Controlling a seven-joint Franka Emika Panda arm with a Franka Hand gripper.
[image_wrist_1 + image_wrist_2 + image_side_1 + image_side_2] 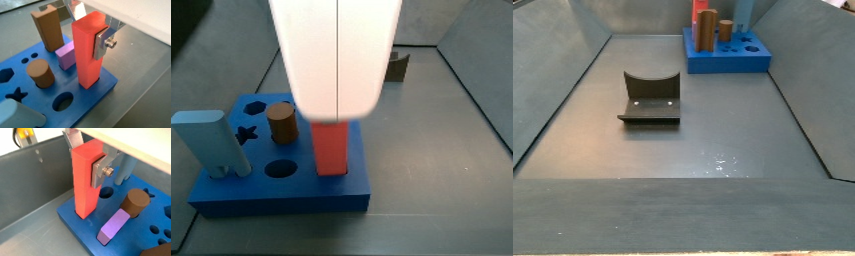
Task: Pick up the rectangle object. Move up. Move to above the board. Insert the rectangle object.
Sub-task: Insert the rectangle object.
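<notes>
The rectangle object [89, 55], a tall red-orange bar, stands upright with its lower end at a slot near a corner of the blue board [100, 89]. My gripper [83, 30] is shut on the bar's upper part, with one silver finger [101, 45] flat against its side. Both wrist views show this grip, here on the bar [85, 178] and the gripper [87, 157]. In a side view the bar [331, 150] rises from the board [278, 192] under the gripper's glaring white body. From farther off the board [727, 62] lies at the bin's back.
On the board stand a brown rectangular block [47, 29], a brown cylinder [41, 74], a purple oblong block [65, 56] and a light blue piece [205, 140]. Round and star holes [63, 101] are open. The fixture [651, 98] stands mid-floor. Grey bin walls [33, 188] rise beside the board.
</notes>
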